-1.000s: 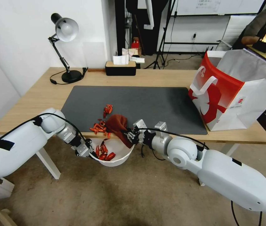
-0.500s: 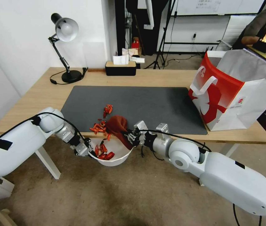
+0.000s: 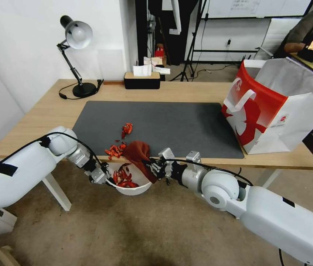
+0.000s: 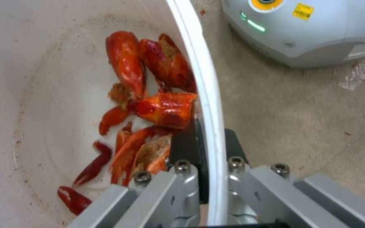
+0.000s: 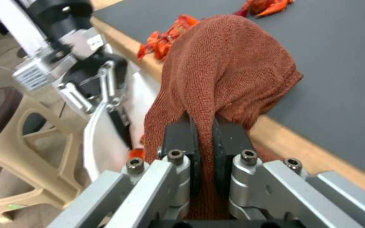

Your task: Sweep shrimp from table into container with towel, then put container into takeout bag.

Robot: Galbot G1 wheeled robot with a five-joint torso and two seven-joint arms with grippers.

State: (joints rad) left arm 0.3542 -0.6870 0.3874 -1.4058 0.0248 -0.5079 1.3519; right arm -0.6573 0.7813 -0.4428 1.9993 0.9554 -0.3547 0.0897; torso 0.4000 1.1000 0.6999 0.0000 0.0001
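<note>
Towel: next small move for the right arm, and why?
Probably reach the towel back behind the shrimp left on the table and drag again: the right gripper grips it at the edge, and the bowl waits below in the left gripper.

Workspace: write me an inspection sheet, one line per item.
Surface: table with grey mat.
Job's things: shrimp partly on the mat, partly in the container below the table edge; towel draped over the edge; takeout bag upright.
Clutter: desk lamp, tissue box.
Grippers: left gripper clamps the container rim; right gripper pinches the towel.
Cables: lamp cord.
Surroundings: tripod.
</note>
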